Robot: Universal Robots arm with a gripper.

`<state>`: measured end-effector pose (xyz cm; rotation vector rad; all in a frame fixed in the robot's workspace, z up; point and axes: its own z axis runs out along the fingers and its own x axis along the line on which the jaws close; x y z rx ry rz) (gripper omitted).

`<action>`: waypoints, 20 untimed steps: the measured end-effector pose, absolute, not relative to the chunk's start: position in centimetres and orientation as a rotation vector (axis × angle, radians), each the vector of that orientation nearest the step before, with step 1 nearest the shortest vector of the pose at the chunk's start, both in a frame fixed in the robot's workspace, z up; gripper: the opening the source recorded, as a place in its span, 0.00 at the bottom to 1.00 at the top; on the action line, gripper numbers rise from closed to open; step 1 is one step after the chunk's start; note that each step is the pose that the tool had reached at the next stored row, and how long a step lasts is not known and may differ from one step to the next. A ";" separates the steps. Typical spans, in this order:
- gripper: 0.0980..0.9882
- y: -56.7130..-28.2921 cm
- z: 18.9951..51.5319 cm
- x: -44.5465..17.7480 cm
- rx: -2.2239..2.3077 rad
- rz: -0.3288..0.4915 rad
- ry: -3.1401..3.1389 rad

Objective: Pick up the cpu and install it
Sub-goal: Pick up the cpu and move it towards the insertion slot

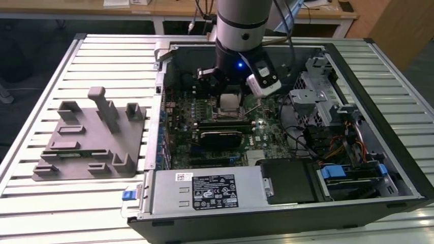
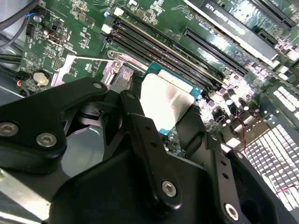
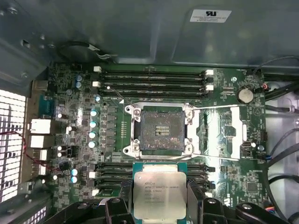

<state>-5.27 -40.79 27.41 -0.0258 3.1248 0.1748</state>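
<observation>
Peeking into the open computer case [image 1: 379, 152], the cpu [image 1: 230, 101] is found clamped in the hand [image 1: 230, 97], so yeah, it's gripped and up off the board. In both wrist views the chip is pinched on two opposite edges by the black fingers [image 3: 202, 205], pale silver top facing the camera [image 3: 160, 190], green edge just visible around it [image 2: 166, 100]. The hand [image 3: 160, 207] is lowered inside the case, above the green motherboard [image 3: 224, 140].

In the first wrist view the socket [image 3: 161, 129] is seen uncovered, with its dark contact field bare inside the metal frame. The cpu isn't seated in it. It's held just beside the socket, over a bank of black memory slots [image 3: 112, 169], and no contact with the board can be made out.

In the exterior view the case is laid on its side on the slatted bench [image 1: 101, 56], with the arm [image 1: 243, 20] reaching down into it from above. A grey fixture [image 1: 91, 137] with upright blocks is parked on the bench at the exterior view's left, well apart from the hand. The silver power supply box [image 1: 207, 190] is fitted at the case's near edge.
</observation>
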 end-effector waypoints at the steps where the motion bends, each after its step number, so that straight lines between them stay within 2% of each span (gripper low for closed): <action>1: 0.50 -40.7 27.2 -5.3 -0.026 0.175 3.125; 10: 0.50 -39.5 26.0 -5.3 -0.026 0.173 3.126; 20: 0.50 -37.8 24.9 -5.3 -0.026 0.123 3.132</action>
